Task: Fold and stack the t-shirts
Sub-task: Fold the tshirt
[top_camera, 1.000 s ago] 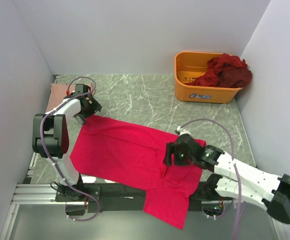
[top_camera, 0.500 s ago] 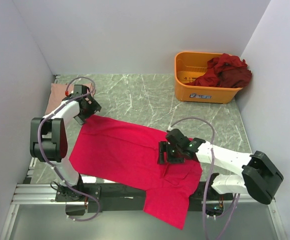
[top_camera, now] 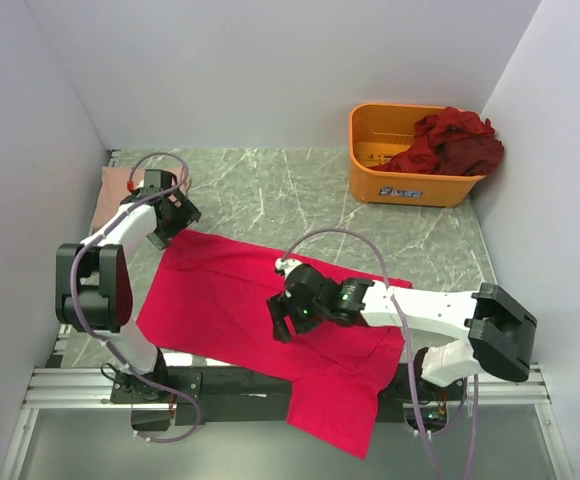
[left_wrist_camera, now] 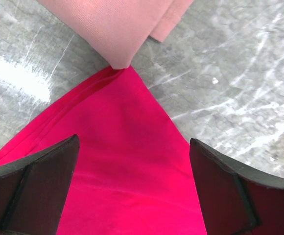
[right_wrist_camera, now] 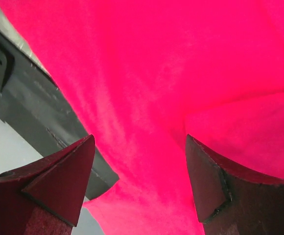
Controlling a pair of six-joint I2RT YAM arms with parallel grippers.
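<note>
A bright pinkish-red t-shirt (top_camera: 230,295) lies spread flat on the marble table, its lower part hanging over the front edge. My left gripper (top_camera: 175,214) hovers open over the shirt's far-left corner (left_wrist_camera: 127,161), where it touches a folded pale pink t-shirt (left_wrist_camera: 117,24). My right gripper (top_camera: 282,318) is open above the middle of the red shirt (right_wrist_camera: 181,73), nothing between its fingers. Dark maroon t-shirts (top_camera: 455,140) are heaped in the bin.
An orange plastic bin (top_camera: 390,185) stands at the back right. The pale pink shirt (top_camera: 118,185) lies against the left wall. A dark front rail (right_wrist_camera: 34,98) runs under the red shirt's near edge. White walls close in both sides.
My right gripper has swung left across the red shirt, from its right part to its middle. The left gripper has barely moved.
</note>
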